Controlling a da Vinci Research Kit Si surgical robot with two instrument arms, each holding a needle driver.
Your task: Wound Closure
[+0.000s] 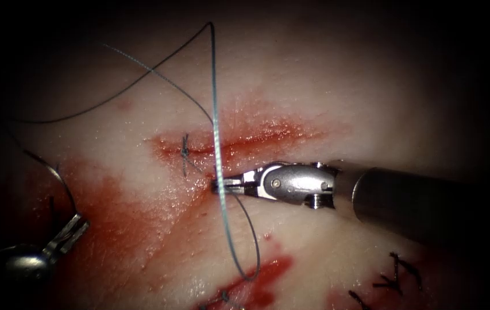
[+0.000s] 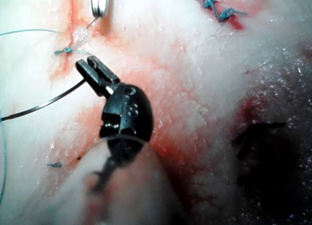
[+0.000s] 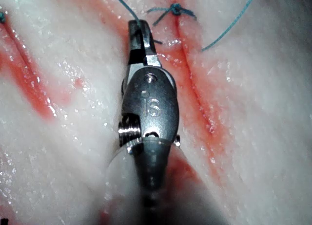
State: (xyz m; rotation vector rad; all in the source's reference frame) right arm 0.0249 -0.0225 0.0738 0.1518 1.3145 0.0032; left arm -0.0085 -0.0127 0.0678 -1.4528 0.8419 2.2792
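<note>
At the far left of my endoscope view sits my left arm's tool, its ridged steel jaws pressed together on the thin curved steel needle. They pinch it near one end, and the rest of the curve arcs up and away over the pale pork tissue, clear of the surface and well left of the cut. My left wrist view shows the same tool as a dark silhouette with the needle running out as a grey wire. It also shows a knotted blue-green stitch just beyond the tips.

Moving right, the reddened horizontal cut carries that knot near its left end. Red fluid stains the tissue below and left of it.

The long blue-green thread drops from a high peak down across the cut. There my right arm's silver tool, entering from the right, has its jaws clamped on the thread just below the cut. Below the grip the thread curls into a loop. The right wrist view confirms the pinch from close in, with the knot just beside the tips.

At the lower right, dark finished stitches sit on another red line.
</note>
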